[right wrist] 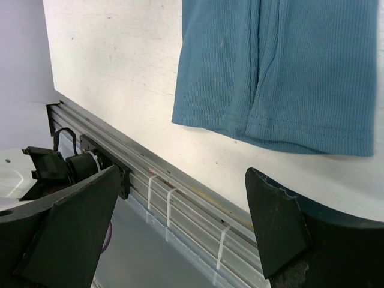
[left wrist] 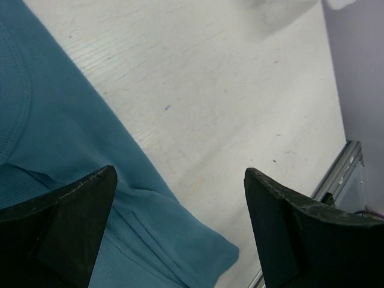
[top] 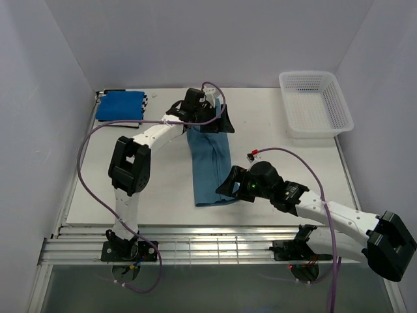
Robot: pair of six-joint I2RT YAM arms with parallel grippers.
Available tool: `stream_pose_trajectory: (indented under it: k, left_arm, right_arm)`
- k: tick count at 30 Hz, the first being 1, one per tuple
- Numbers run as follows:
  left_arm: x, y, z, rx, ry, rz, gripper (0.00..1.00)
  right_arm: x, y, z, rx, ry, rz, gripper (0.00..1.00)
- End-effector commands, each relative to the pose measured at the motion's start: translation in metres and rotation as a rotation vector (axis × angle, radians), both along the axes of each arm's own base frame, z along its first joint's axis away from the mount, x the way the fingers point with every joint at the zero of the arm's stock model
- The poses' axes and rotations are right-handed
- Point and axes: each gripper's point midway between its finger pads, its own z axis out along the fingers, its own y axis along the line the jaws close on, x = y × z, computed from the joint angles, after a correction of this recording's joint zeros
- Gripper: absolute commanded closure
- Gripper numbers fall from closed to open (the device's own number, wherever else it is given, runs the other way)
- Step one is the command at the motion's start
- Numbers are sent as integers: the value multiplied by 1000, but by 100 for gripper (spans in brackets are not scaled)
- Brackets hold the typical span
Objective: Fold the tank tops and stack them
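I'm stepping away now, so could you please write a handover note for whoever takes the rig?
Left gripper: open, empty, above the teal top's far end.
Right gripper: open, empty, near its near hem.
Teal top: mid-table, apparently folded lengthwise.
Done: royal blue top folded atop the striped top, far-left corner.
Left: finish folding the teal one and stack it.

basket (top: 319, 130): white mesh, far right corner | table (top: 156, 189): white, metal-railed near edge

Stacked tops (top: 120, 105) sit far left, a spread top (top: 212, 166) centre, the basket (top: 306, 74) far right.
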Motion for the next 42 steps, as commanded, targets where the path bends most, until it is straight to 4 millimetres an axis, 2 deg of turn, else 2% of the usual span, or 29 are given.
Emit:
stream_pose_trajectory:
  k: [1, 2, 4, 5, 6, 7, 8, 11, 12, 14, 15, 17, 18, 20, 21, 25, 27, 28, 30, 31, 36, 38, 39, 41, 42]
  left_arm:
    - [-17, -2, 85, -87, -131, -40, 2]
    - [-23, 1, 97, -93, -145, -29, 2]
    - [-32, 7, 107, -91, -157, -13, 2]
    - [-38, 17, 114, -82, -155, 40, 2]
    - [-46, 23, 114, -69, -141, 57, 2]
    - [-52, 29, 115, -61, -138, 73, 2]
    - [-62, 45, 113, -38, -123, 153, 2]
    - [-88, 74, 92, 5, -43, 271, 2]
    - [-111, 89, 73, 16, 22, 326, 2]
    - [-136, 101, 53, 21, 89, 368, 2]
    - [-158, 112, 36, 30, 133, 392, 2]
    - [-182, 121, 18, 39, 180, 409, 2]
    - [-200, 130, -5, 68, 231, 421, 2]
    - [-215, 132, -10, 36, 263, 434, 2]
    - [-228, 134, -24, 41, 311, 441, 2]
    - [-243, 132, -51, 41, 383, 430, 2]
    - [-242, 129, -61, 47, 411, 437, 5]
    - [-242, 128, -63, 48, 411, 433, 6]
    - [-239, 123, -68, 44, 413, 430, 9]
    - [-239, 122, -71, 49, 417, 429, 10]
    - [-238, 115, -95, 93, 459, 427, 26]
    - [-239, 109, -98, 105, 467, 406, 35]
    - [-241, 110, -105, 127, 478, 407, 37]
    - [-243, 109, -109, 142, 483, 406, 42]
    - [-243, 110, -113, 155, 483, 416, 50]
  right_arm:
    - [1, -12, 16, -44, -71, 1, 10]
    - [0, -14, 20, -42, -85, 9, 10]
    - [-3, -19, 18, -87, -97, 42, 10]
    - [-3, -22, 15, -111, -96, 55, 10]
    - [-2, -23, 16, -130, -99, 64, 10]
    - [-4, -30, 8, -175, -85, 74, 10]
    - [-4, -34, 5, -191, -73, 72, 10]
    - [0, -44, -4, -210, -58, 60, 10]
    - [2, -49, -9, -219, -50, 53, 10]
    - [13, -59, -12, -220, -44, 20, 10]
    - [14, -62, -14, -225, -44, 37, 10]
    - [22, -70, -21, -240, -31, 24, 9]
    - [22, -72, -23, -246, -35, 42, 9]
    - [26, -72, -30, -250, -27, 53, 8]
    - [27, -73, -36, -264, -15, 65, 7]
    - [26, -62, -48, -229, 28, 100, 1]
    - [24, -59, -54, -222, 46, 108, 0]
    - [25, -60, -61, -229, 61, 104, 6]
    - [25, -62, -68, -240, 73, 94, 10]
    - [28, -61, -71, -237, 72, 92, 15]
    - [39, -68, -85, -284, 69, 58, 25]
    - [39, -67, -90, -281, 79, 67, 31]
    - [39, -66, -91, -274, 79, 71, 35]
    - [36, -64, -94, -257, 85, 83, 49]
    - [33, -64, -97, -257, 95, 88, 63]
